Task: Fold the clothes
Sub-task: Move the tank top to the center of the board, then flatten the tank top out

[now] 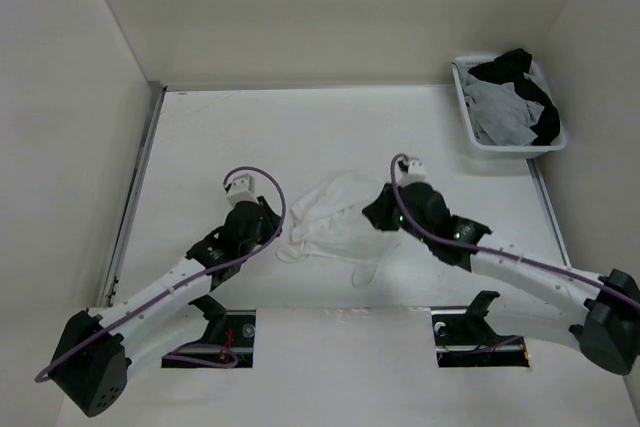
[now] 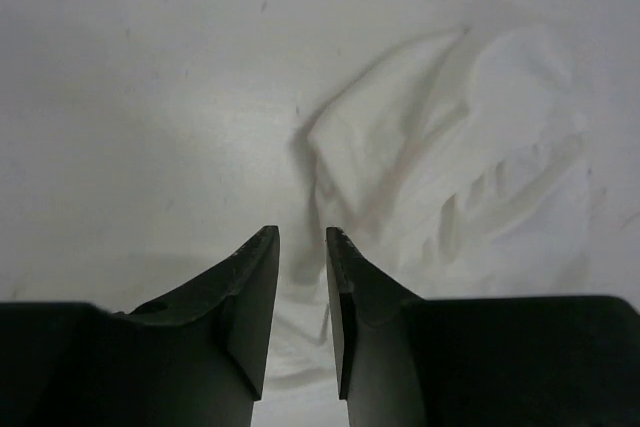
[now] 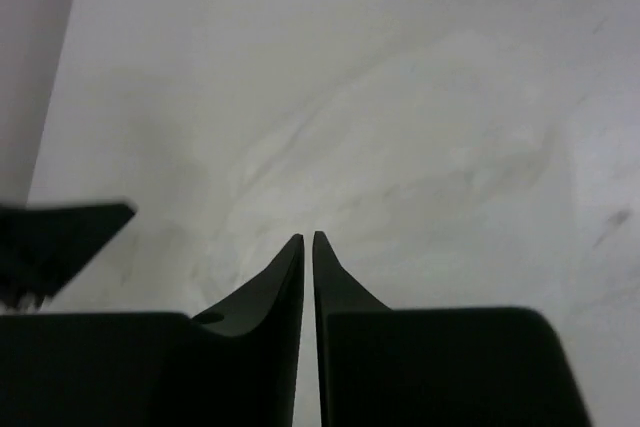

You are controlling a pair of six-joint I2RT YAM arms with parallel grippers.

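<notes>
One white top point(image 1: 335, 215) lies between left gripper point(image 2: 302, 235) and right gripper point(image 3: 308, 237).

Top camera sits high above and behind, looking down and forward: left arm's elbow point(image 1: 88, 362) and right arm's elbow point(image 1: 612, 332) in the bottom corners, the whole table point(image 1: 220, 137) spread out, the basket point(image 1: 466, 107) far off in the upper right.

Left wrist camera rides just behind the left gripper point(image 2: 302, 232), very close, facing down past its dark fingers. It shares the white top point(image 1: 335, 212) at mid-frame with the overhead view.

Right wrist camera is just as tight behind the right gripper point(image 3: 308, 236), looking over a pale, softly creased surface.
</notes>
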